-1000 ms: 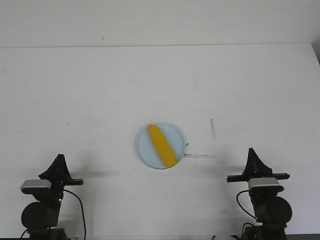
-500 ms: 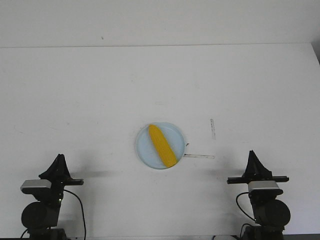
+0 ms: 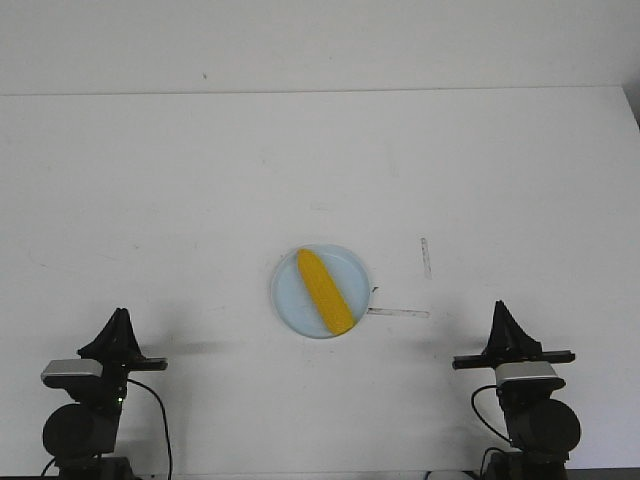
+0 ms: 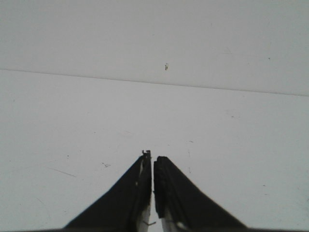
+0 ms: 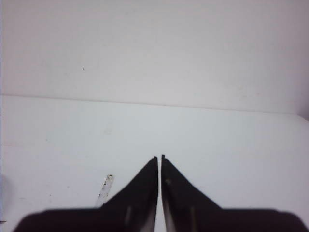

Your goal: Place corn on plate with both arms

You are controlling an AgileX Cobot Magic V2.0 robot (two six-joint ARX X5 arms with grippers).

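Observation:
The yellow-orange corn [image 3: 324, 291] lies slantwise on the pale blue plate [image 3: 290, 300] near the middle of the white table. My left gripper [image 3: 119, 318] is folded back at the near left, shut and empty, well apart from the plate. My right gripper [image 3: 502, 312] is folded back at the near right, shut and empty. In the left wrist view the gripper [image 4: 152, 158] shows its jaws closed over bare table. In the right wrist view the gripper [image 5: 160, 157] shows the same. The corn does not show in either wrist view; the plate's edge shows at the left edge of the right wrist view.
Two strips of clear tape lie on the table right of the plate, one beside its rim [image 3: 398, 313] and one farther right [image 3: 426, 257]; one strip also shows in the right wrist view [image 5: 105, 190]. The table's far edge [image 3: 320, 92] meets a white wall.
The right arm has shifted very slightly at its rest position. The corn, the plate and the left arm have not moved.

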